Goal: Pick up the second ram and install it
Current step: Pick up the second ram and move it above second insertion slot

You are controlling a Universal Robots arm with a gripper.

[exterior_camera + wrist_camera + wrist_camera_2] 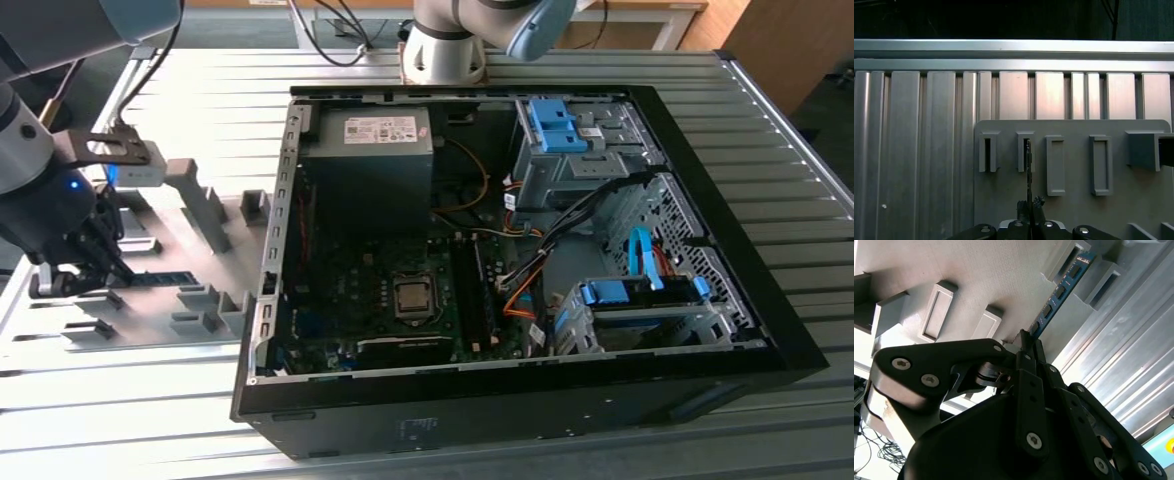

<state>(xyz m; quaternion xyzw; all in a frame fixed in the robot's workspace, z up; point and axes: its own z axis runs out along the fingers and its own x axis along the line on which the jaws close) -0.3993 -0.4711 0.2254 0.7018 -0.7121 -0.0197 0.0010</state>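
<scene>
I had the gripper jaws pinched on the ram stick's end, stick lifted out of its edge slot on the holder plate; install not yet done.
</scene>
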